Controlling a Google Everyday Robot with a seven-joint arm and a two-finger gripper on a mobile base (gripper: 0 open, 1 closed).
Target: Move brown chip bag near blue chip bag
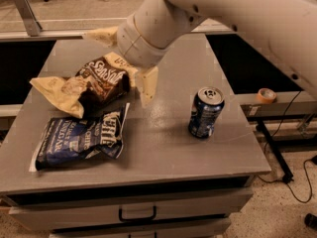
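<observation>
Now, brown chip bag (96,83) touching blue chip bag (79,139), gripper (121,66) spread above.

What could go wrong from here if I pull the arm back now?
1. The gripper sits right at the edge of the brown chip bag. Pulling away could drag the bag off from beside the blue chip bag.
2. The soda can stands upright on the gripper's other side. A sideways swing of the bulky arm might topple it.
</observation>
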